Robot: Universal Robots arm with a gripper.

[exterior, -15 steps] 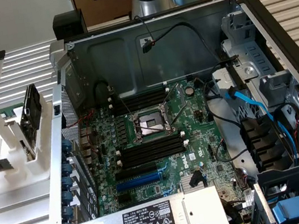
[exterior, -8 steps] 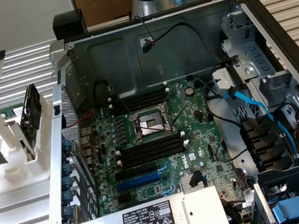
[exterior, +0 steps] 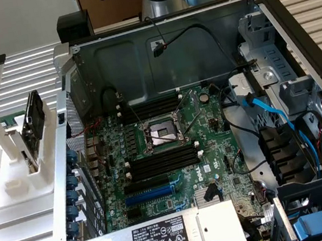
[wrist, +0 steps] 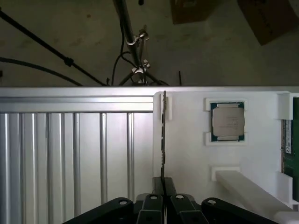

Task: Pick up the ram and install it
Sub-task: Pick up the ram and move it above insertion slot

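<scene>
Black gripper [wrist: 163, 184] fingers look pinched shut on the near end of the long, thin dark-green ram stick [wrist: 163, 140], which runs edge-on straight out from the fingertips, over the white plastic holder [wrist: 187, 158].

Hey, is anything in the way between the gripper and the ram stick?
Nothing visible is. In the wrist view the gripper lines up with the ram, which it holds on edge above the white holder. The processor chip lies apart in its own pocket. Gripper and ram touch.
</scene>
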